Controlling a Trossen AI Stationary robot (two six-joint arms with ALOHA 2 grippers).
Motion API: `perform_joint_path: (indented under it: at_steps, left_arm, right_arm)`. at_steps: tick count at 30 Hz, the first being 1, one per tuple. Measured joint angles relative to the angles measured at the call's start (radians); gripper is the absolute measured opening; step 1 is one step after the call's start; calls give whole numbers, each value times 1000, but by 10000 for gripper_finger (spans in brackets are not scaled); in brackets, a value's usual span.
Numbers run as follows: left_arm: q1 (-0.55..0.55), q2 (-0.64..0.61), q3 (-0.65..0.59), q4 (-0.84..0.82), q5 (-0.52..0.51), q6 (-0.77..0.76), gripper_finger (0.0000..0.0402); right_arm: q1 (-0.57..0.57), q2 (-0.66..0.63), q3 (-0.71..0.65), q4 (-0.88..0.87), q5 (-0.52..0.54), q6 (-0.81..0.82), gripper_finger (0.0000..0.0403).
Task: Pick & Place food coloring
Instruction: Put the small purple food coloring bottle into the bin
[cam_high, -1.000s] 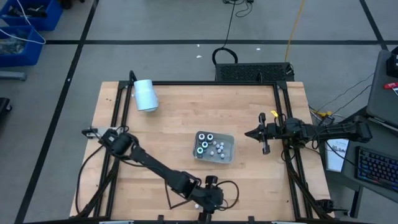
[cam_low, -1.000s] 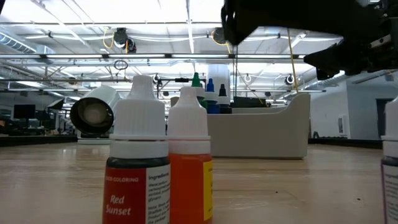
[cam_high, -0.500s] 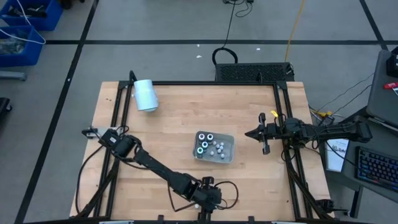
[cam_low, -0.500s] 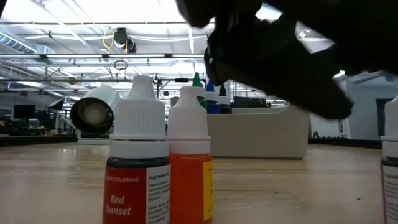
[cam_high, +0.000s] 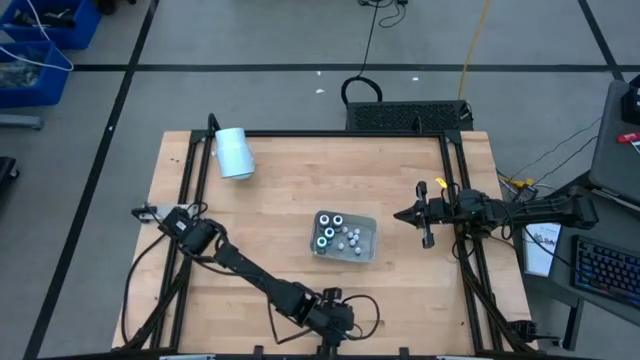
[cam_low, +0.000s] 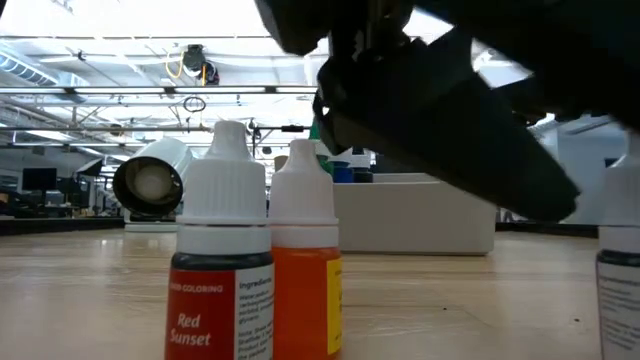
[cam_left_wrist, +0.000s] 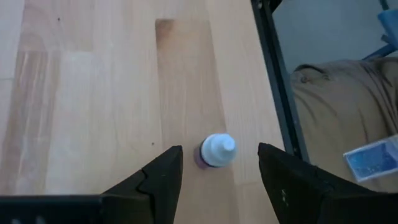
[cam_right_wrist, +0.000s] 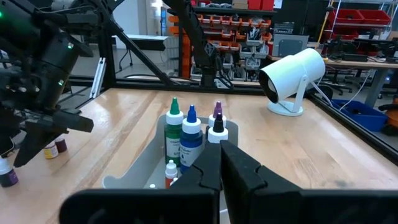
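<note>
At the bench's front edge, your left gripper (cam_left_wrist: 214, 171) hangs with fingers wide on either side of a white-capped food coloring bottle (cam_left_wrist: 217, 149), not touching it. Drop off-centre and a fingertip could tip it over the near edge. Your right gripper (cam_high: 404, 213), fingers together, waits beside the grey tray (cam_high: 369, 250).

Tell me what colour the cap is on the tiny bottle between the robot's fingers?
White, on the small purple-bodied bottle; the left wrist view shows it best.
</note>
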Motion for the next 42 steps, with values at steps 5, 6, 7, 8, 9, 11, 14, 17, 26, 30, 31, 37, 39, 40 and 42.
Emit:
perform_joint_path:
  at_steps: [5,6,7,8,9,11,14,17,26,30,31,37,39,40,42]
  left_arm:
    - [0,20,0,16,1,8,214]
    - [3,30,0,28,2,7,214]
    - [4,36,0,37,9,4,214]
    - [4,39,0,32,19,4,214]
    - [5,43,0,34,28,4,214]
    - [9,52,0,64,34,8,214]
    - [10,56,0,71,51,23,214]
    - [10,56,0,69,49,22,214]
    - [10,56,0,66,45,24,213]
    - [10,55,0,67,45,24,213]
    - [10,55,0,67,45,27,212]
    - [10,55,0,69,45,29,155]
    - [10,55,0,69,45,30,127]
    - [10,55,0,69,45,32,113]
    - [10,55,0,71,47,57,88]
  right_arm:
    - [0,0,0,0,1,-2,0]
    - [0,0,0,0,1,-3,0]
    - [0,-1,0,-1,2,-3,0]
    - [0,0,0,-2,2,-3,0]
    - [0,0,0,-1,2,-3,0]
    - [0,-1,0,-3,2,-3,0]
    - [0,-1,0,-2,2,-3,0]
    - [0,0,0,-2,3,-3,0]
    - [0,0,0,-3,3,-3,0]
    - [0,0,0,-3,3,-3,0]
    - [0,0,0,-3,3,-3,0]
    - [0,0,0,-2,3,-3,0]
    - [0,0,0,-3,3,-3,0]
    - [0,0,0,-3,3,-3,0]
    - [0,0,0,-3,3,-3,0]
